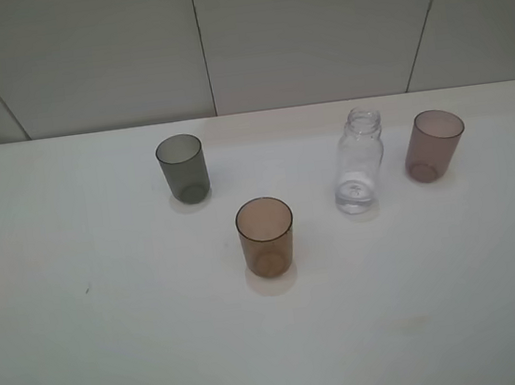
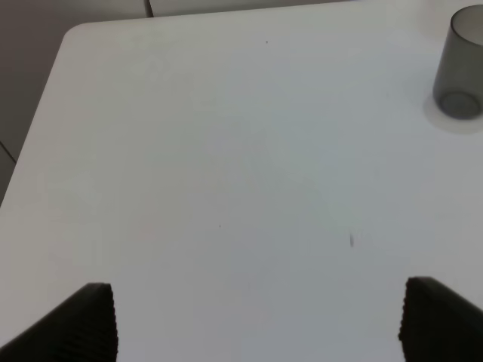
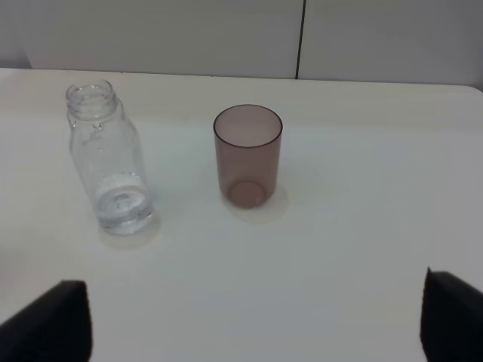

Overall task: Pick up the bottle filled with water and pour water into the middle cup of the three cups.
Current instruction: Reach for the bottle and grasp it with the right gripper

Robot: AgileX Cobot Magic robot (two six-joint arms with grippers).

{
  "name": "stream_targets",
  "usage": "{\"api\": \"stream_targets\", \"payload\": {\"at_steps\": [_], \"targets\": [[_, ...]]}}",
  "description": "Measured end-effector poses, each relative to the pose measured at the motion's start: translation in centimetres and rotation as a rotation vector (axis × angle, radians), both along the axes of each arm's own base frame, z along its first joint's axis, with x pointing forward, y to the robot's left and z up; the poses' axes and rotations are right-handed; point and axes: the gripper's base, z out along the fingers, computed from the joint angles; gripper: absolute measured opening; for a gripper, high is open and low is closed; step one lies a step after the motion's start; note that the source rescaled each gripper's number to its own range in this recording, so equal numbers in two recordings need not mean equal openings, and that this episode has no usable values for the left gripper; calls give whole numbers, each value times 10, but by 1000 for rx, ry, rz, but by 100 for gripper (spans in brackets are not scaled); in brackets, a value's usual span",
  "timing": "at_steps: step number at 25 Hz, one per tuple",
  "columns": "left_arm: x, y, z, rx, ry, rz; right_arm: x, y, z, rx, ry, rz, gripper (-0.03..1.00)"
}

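The clear capless bottle (image 1: 359,161) stands upright on the white table, with the mauve-pink cup (image 1: 434,144) to its right. The amber-brown middle cup (image 1: 266,236) stands nearer the front, and the dark-grey cup (image 1: 183,168) is at the back left. Neither gripper shows in the exterior high view. In the right wrist view the bottle (image 3: 107,160) and pink cup (image 3: 247,155) stand ahead of my open, empty right gripper (image 3: 256,317). My left gripper (image 2: 260,324) is open and empty over bare table, with the grey cup (image 2: 459,66) far off at the frame's edge.
The white table (image 1: 116,341) ends at a pale panelled wall (image 1: 312,26) behind the cups. Its far left corner (image 2: 72,34) shows in the left wrist view.
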Motion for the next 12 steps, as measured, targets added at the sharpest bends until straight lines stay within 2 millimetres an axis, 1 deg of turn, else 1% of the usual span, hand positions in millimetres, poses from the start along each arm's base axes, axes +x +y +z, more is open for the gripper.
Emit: {"api": "stream_targets", "payload": {"at_steps": [2,4,7,9,12], "targets": [[0,0,0,0,0,0,1,0,0,0,5,0,87],[0,0,0,0,0,0,7,0,0,-2,41,0,87],[0,0,0,0,0,0,24,3,3,6,135,9,87],[0,0,0,0,0,0,43,5,12,11,172,15,87],[0,0,0,0,0,0,76,7,31,8,173,20,87]]}}
